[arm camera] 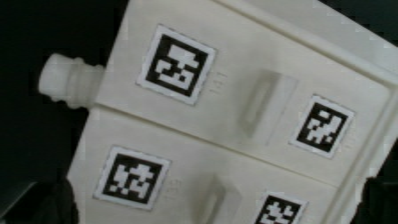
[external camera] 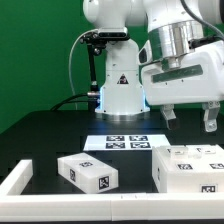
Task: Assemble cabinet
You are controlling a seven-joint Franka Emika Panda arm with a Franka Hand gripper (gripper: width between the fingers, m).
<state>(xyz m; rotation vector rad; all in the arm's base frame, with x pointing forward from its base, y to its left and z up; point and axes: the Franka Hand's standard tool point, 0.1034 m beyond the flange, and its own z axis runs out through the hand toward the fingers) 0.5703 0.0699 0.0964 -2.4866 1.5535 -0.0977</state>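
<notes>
The large white cabinet body (external camera: 190,166) lies flat at the front of the exterior view's right, tags facing up. My gripper (external camera: 189,118) hangs open and empty just above it, fingers spread wide and clear of it. The wrist view looks straight down on the body's tagged panel (arm camera: 231,120), which fills the picture. A short round peg (arm camera: 68,78) sticks out of one of its edges. A smaller white tagged piece (external camera: 88,172) lies on the black table to the exterior view's left of the body. My fingertips do not show clearly in the wrist view.
The marker board (external camera: 125,141) lies flat behind the parts, in front of the white robot base (external camera: 120,88) with its triangle sticker. A white raised rail (external camera: 18,182) runs along the table's front and left edges. A green wall stands behind.
</notes>
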